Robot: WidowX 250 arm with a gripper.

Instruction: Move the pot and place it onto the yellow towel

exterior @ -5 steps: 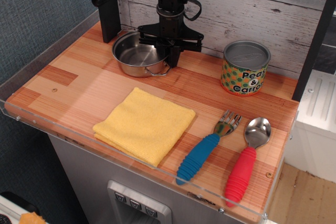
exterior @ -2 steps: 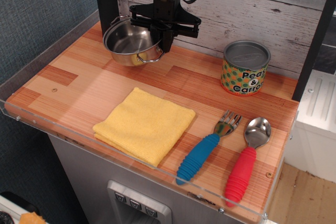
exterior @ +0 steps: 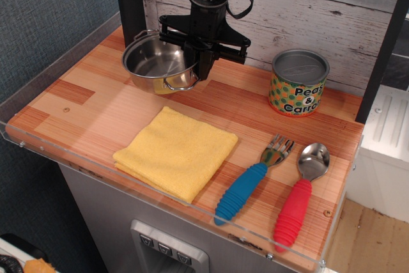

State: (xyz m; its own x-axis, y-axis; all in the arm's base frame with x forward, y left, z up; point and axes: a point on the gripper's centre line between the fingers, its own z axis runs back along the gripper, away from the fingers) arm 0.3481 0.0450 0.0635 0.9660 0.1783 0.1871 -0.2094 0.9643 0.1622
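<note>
Steel pot (exterior: 156,63), clamped at its right rim by the gripper (exterior: 203,62), has risen off the table (exterior: 96,103) and drifted toward the yellow towel (exterior: 176,152) below.

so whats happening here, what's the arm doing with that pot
The robot arm's gripper is shut on the right rim of the small steel pot and holds it lifted off the wooden counter, near the back wall. The yellow towel lies flat toward the front edge with nothing on it, so the pot has not yet been placed. A Peas & Carrots can stands at the back right, and a blue-handled fork and red-handled spoon lie at the front right, untouched.
</note>
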